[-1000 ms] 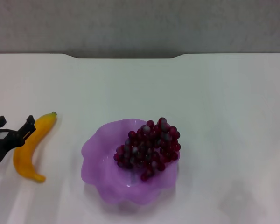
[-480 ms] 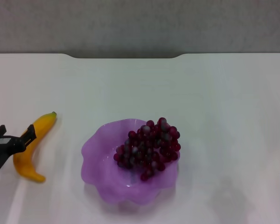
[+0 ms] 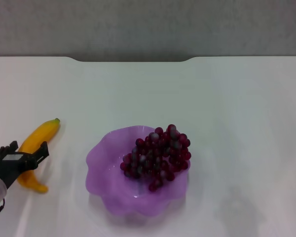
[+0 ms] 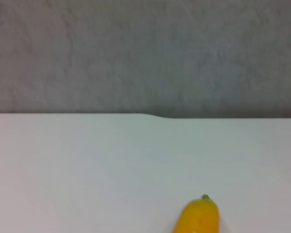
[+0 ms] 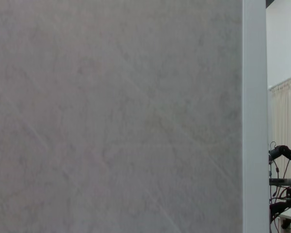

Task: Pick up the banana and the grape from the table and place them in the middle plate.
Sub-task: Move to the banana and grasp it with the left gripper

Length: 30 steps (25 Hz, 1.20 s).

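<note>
- The curved, smooth yellow-orange banana (image 3: pixel 36 150) with a small green tip lies on the plain white desk (image 3: pixel 237 108) at the middle left of the head view, its green tip toward the upper right and its other end toward the lower left
- The black left end effector (image 3: pixel 20 154) sits over the lower half of that banana at the lower left of the frame, its two fingers spread wide, one on each side of the fruit; contact with the peel cannot be told
- In the left wrist view only the banana's tip end (image 4: pixel 198 216) shows, at the bottom edge right of centre, with bare white desk and a grey wall behind it
- The translucent purple plastic plate (image 3: pixel 106 163) with a wavy, scalloped rim stands at the lower centre of the head view, just right of the banana and apart from it
- The long bunch of small dark red-purple grapes (image 3: pixel 158 155), some with a greyish bloom, rests inside that plate, in its right half and reaching up to the upper right rim
- The right end effector is out of sight in every view; the right wrist view shows a grey wall and a white upright strip at the right of the frame
</note>
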Available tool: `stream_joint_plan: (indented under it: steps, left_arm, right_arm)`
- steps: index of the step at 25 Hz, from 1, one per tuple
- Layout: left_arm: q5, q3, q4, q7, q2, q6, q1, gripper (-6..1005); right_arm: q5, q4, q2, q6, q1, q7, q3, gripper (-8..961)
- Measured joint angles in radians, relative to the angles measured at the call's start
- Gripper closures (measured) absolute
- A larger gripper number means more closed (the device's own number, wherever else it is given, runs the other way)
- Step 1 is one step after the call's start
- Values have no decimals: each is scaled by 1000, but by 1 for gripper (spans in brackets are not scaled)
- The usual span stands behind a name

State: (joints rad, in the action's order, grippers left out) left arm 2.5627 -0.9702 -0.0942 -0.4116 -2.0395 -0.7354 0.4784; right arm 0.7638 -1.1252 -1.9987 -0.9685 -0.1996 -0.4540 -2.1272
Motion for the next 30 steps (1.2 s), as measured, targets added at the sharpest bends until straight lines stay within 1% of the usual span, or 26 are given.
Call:
stream_joint_plan:
  steps: [9,30]
  left_arm:
    - [-2,8,-8,3,2,28,-5,103]
    - [-2,8,-10,13,-1,52,-7,104]
  right_arm:
    - [-12,-2,0,-1,0,0,-4,954]
    - [-12,-3,0,-3,5,0,-8,953]
